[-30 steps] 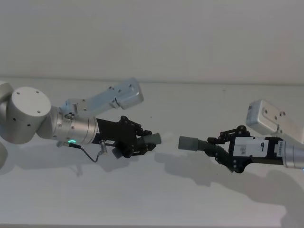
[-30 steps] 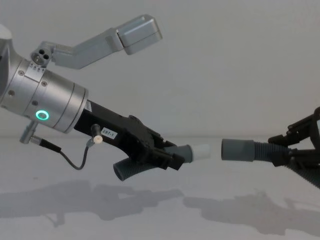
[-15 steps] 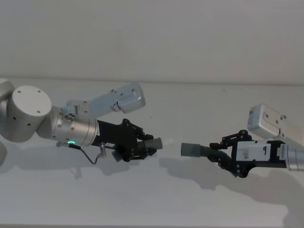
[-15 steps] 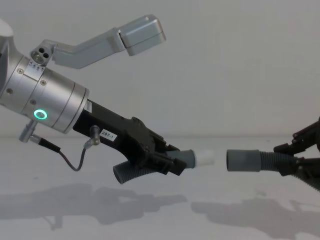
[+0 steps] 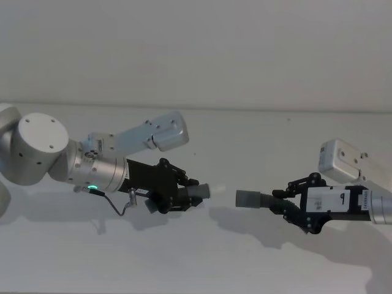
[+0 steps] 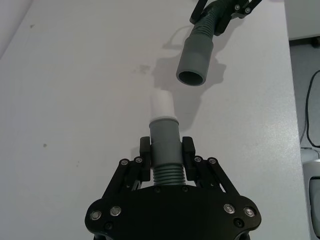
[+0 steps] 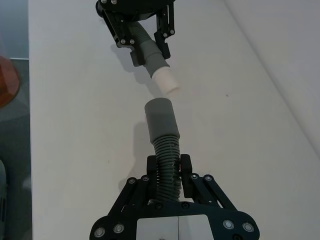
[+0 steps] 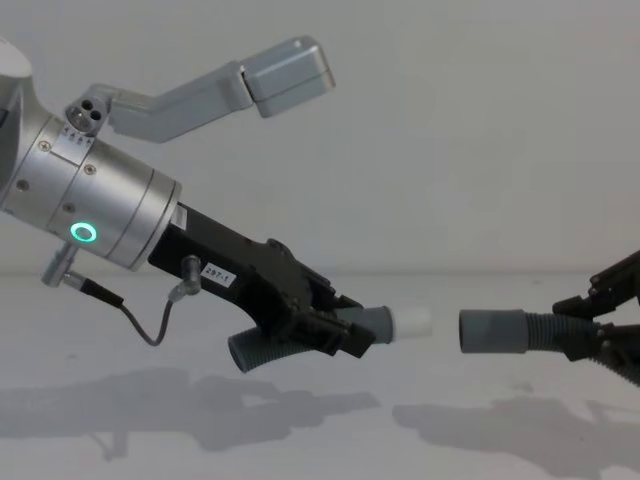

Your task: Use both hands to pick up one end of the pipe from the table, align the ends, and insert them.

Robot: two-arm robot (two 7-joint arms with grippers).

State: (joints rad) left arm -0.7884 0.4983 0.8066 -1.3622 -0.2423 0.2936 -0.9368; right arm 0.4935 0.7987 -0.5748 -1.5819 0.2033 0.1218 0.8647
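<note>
Running off-frame, right gripper (image 8: 598,333) clamps grey hose (image 8: 500,331); left gripper (image 8: 350,335), white-tipped hose (image 8: 385,323).

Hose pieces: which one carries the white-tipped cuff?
The hose piece in the left gripper: its grey cuff ends in a white tip. The other piece, in the right gripper, ends in a plain grey cuff.

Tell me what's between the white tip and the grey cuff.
Nothing: the white tip, in the left gripper, and the grey cuff, in the right gripper, face each other across an open gap in the chest view, with only table behind.
</note>
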